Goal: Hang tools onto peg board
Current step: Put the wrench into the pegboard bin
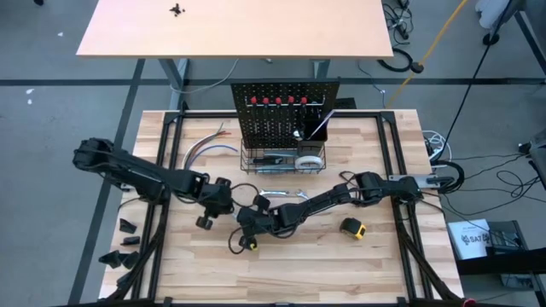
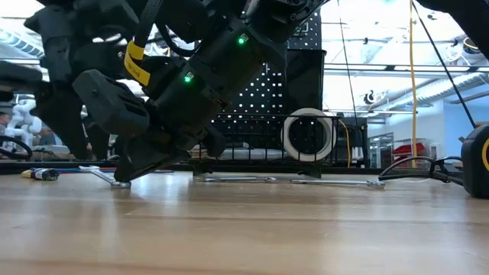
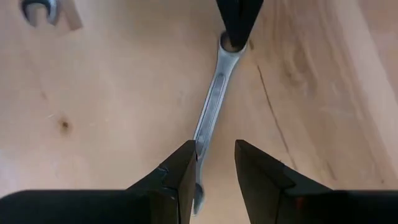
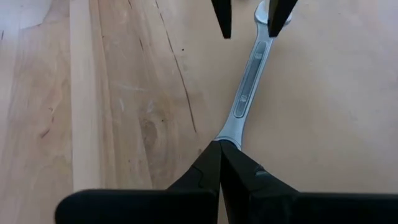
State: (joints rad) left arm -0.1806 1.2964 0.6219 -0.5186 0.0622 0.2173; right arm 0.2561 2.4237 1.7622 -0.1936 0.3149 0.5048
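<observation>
A silver wrench is held tilted over the wooden table between my two grippers. My right gripper, reaching in from the table's right, is shut, with its tips on one end of the wrench. My left gripper comes from the left and points steeply down over the other end. It is open, with a finger on either side of the shaft. The peg board stands upright at the table's far side, red-handled tools along its top. In its wire basket sits a white tape roll. My right gripper's shut fingertips sit on the wrench's ring end, coming slanting down and roughly in line with the shaft. The tips cover the end itself. They hold the wrench with its other end up off the table. My left gripper: one finger stands right beside the shaft; whether it touches, I cannot tell.
More wrenches lie in front of the basket, and another wrench end shows near my left gripper. A yellow-black tape measure sits at the near right. Small dark parts lie at the near left. Coloured wires lie left of the board.
</observation>
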